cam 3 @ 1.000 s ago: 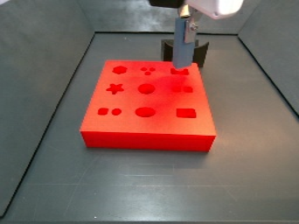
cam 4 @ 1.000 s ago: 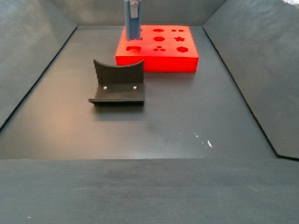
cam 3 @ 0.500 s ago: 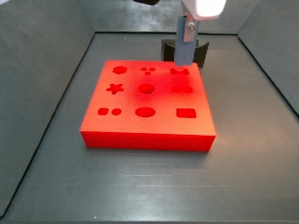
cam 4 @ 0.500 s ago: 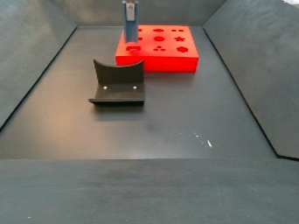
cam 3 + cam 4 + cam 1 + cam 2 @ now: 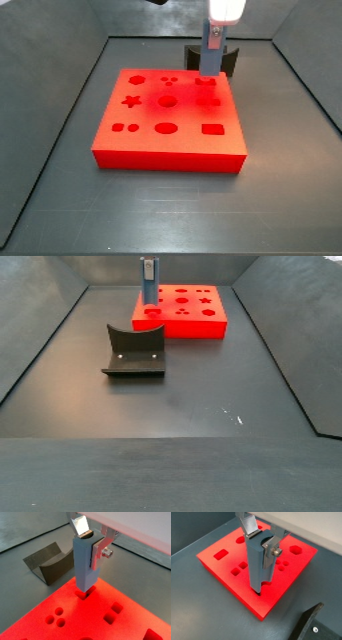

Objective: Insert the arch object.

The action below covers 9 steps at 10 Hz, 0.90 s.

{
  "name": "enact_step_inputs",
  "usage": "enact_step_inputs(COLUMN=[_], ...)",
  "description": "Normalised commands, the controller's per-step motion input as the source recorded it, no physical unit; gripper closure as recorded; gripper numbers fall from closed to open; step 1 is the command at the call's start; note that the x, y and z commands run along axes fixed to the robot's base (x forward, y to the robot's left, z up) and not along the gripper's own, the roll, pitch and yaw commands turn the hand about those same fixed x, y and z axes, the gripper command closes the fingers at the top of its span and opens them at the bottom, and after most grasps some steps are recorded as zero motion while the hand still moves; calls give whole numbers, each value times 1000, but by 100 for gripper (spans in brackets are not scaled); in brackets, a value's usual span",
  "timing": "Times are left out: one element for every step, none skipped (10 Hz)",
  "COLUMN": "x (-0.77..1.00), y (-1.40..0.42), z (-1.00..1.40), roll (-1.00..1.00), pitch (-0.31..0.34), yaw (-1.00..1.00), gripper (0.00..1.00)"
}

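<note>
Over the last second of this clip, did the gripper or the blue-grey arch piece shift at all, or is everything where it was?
The gripper has moved a little sideways in a side view, taking the blue-grey arch piece with it; the piece is still clamped upright, its lower end at a hole in the red block. The red block and the dark fixture stayed put.

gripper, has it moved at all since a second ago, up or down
Not up or down. In a side view the gripper has moved a little sideways against the fixed red block, taking the blue-grey arch piece with it.
</note>
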Motion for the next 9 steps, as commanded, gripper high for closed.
enact_step_inputs(x=[46, 6, 86, 157, 260, 186, -31, -246, -320], y=[17, 0, 0, -11, -11, 0, -74, 0, -26], z=[-117, -277, -223, -183, -180, -180, -137, -80, 0], roll=[0, -50, -103, -104, -84, -33, 0, 0, 0], pitch=[0, -19, -11, -7, -9, 0, -14, -4, -1], yaw=[-51, 0, 60, 83, 97, 89, 77, 0, 0], gripper=[100, 100, 100, 100, 100, 100, 100, 100, 100])
